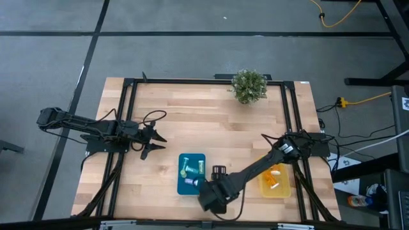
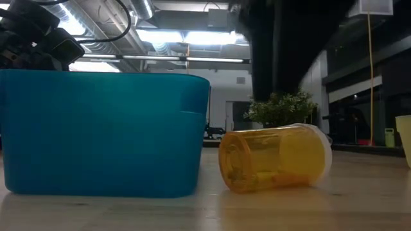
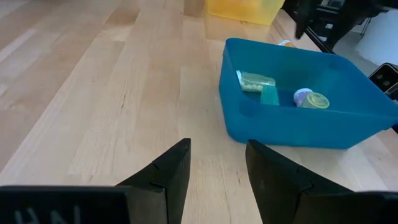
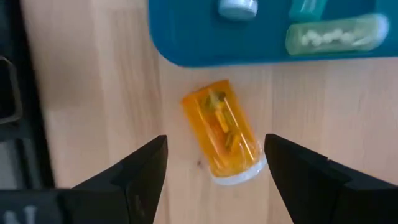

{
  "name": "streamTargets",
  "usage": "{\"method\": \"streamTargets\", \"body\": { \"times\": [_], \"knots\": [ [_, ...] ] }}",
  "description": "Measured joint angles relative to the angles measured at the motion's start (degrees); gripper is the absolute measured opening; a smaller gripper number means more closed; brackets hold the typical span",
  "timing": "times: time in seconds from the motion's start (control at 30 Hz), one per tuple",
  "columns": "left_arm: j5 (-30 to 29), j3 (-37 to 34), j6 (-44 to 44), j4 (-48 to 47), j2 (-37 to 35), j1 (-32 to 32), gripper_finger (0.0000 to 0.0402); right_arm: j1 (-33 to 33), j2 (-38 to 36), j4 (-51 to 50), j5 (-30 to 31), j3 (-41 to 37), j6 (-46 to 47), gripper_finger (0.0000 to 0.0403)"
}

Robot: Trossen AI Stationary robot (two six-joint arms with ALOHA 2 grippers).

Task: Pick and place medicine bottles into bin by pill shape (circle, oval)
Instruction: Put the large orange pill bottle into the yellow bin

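Observation:
A translucent orange medicine bottle (image 4: 221, 130) with a white cap lies on its side on the table, just beside the blue bin (image 2: 103, 128); it also shows in the low view (image 2: 276, 157). My right gripper (image 4: 216, 146) is open above it, one finger on either side, and hides it in the high view (image 1: 211, 195). The blue bin (image 1: 191, 174) holds pale green (image 3: 257, 81), teal and purple-capped bottles. The yellow bin (image 1: 275, 181) holds orange bottles. My left gripper (image 1: 156, 142) is open and empty, left of the blue bin.
A potted green plant (image 1: 249, 86) stands at the table's far edge. The small black piece between the two bins is part of my right gripper. Bare wood lies between my left gripper and the blue bin (image 3: 298, 93).

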Motion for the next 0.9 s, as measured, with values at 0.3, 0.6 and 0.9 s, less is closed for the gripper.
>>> {"method": "streamTargets", "body": {
  "times": [0.3, 0.6, 0.9],
  "knots": [
    [-0.01, 0.0, 0.0, 0.0, 0.0, 0.01, 0.0147, -0.82, 0.03, 1.7, -0.87, -4.99, -6.49, 0.0271],
    [-0.02, 0.0, 0.0, 0.0, 0.0, 0.01, 0.0147, -0.89, 0.05, 10.4, -0.93, -11.25, -9.94, 0.0271],
    [-0.02, 0.0, 0.0, 0.0, -0.02, -0.02, 0.0147, -0.87, 0.08, 8.6, -1.96, -12.96, -2.63, 0.0262]
  ]
}}
